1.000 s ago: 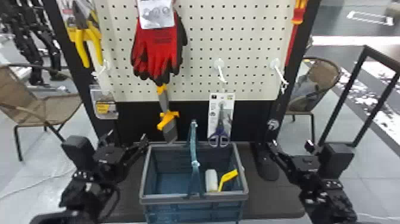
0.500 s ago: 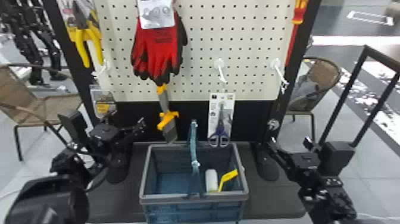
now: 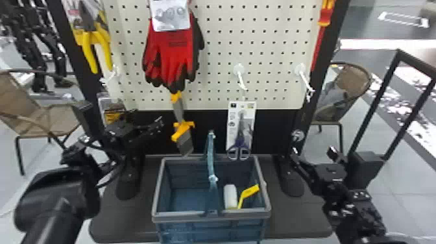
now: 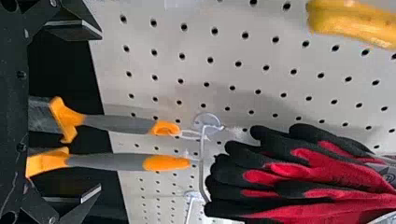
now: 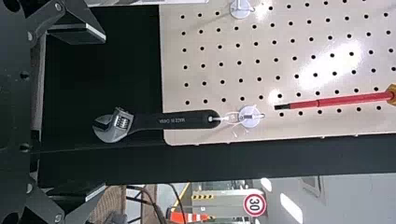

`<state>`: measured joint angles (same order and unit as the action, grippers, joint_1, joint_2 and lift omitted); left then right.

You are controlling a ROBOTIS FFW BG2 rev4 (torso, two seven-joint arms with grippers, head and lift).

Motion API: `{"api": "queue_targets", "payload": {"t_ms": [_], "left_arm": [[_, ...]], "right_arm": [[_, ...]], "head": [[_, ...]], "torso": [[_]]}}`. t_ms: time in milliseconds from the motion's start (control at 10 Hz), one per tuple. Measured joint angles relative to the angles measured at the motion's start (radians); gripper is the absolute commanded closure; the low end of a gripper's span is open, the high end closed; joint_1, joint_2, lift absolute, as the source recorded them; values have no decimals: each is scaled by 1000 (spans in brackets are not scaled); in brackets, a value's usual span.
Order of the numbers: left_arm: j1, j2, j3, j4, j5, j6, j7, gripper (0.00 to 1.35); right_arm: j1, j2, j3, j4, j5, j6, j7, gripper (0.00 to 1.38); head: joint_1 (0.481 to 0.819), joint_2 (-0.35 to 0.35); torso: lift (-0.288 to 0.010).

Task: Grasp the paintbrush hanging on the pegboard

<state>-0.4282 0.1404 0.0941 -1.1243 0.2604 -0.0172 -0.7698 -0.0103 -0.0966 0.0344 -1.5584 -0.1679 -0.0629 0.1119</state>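
The paintbrush (image 3: 182,133) has open room on its left, where only the dark panel under the pegboard (image 3: 259,48) lies between it and the left gripper (image 3: 153,126), whose fingers are spread apart. From above, the red gloves (image 3: 172,55) drape over the top of its handle, and the left wrist view shows a second grey-and-orange handle (image 4: 116,162) hanging just beside it. On its right, the gap to the packet of scissors (image 3: 239,129) is partly blocked in front by the upright handle (image 3: 211,152) of the basket (image 3: 211,213), whose back rim sits just below the bristles.
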Motion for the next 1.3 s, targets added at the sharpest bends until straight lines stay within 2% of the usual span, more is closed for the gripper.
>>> {"api": "queue_targets", "payload": {"t_ms": [500,1000,1300], "left_arm": [[-108,-23,-63,119,22,4,-83,160],[-165,-30,-91,188,17,31,-133,160],[-200,-29,-101,214,-18,84,-182,159]], "right_arm": [[-15,0,10,10,-2,0,8,182],[-32,-5,19,22,-8,0,15,182],[-42,-9,23,30,-11,-3,19,182]], "head": [[549,0],[549,0],[549,0]], "torso": [[-100],[-100],[-100]]}}
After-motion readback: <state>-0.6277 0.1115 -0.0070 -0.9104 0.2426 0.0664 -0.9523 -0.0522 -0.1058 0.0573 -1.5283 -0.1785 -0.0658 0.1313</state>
